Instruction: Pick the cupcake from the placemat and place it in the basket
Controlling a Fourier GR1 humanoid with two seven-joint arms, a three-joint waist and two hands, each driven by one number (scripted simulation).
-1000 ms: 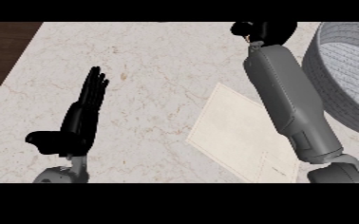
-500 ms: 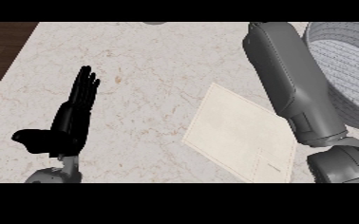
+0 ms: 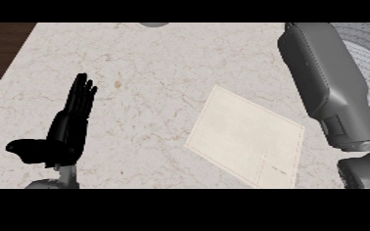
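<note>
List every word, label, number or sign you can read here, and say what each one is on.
None: no text shows anywhere.
The placemat is plain, with only stitched seam lines.
The counter bears only marble veining.
The basket, the left hand and the right forearm carry no markings.

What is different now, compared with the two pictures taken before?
The right forearm has swung further right, toward the basket at the upper right edge. Its hand, seen one second ago at the top, is now out of view, so whether it holds anything cannot be told. The left hand stays open at the lower left, almost unmoved. The placemat lies as before, with nothing on it.
</note>
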